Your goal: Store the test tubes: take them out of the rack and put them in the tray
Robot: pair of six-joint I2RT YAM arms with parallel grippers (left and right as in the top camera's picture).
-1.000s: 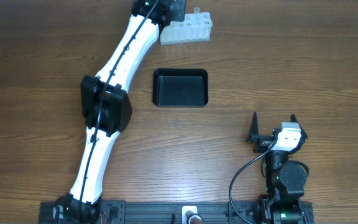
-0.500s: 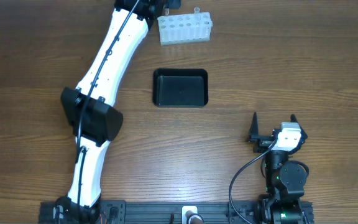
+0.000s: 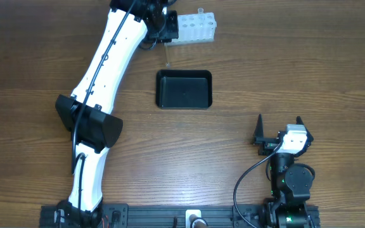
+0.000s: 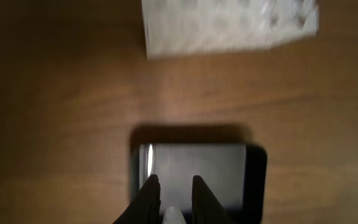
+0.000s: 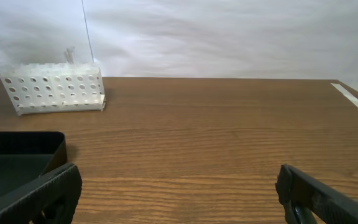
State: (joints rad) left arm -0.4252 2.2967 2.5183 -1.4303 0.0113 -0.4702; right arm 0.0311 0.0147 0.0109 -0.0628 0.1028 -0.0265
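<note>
The white test tube rack stands at the table's far edge with one capped tube upright at its far side. Just nearer lies the black tray, with no tube in it. My left gripper hangs by the rack's left end, shut on a clear test tube that points down toward the tray's left corner. In the left wrist view the fingers pinch the tube's pale top above the tray, with the rack beyond. My right gripper rests open at the near right.
The right wrist view looks across bare wood to the rack and the tray's corner, with a white wall behind. Wide free tabletop lies left and right of the tray.
The left arm moved back slightly; its gripper is still by the rack's left end and a test tube now hangs below it, nearer the tray. The right arm stayed still.
</note>
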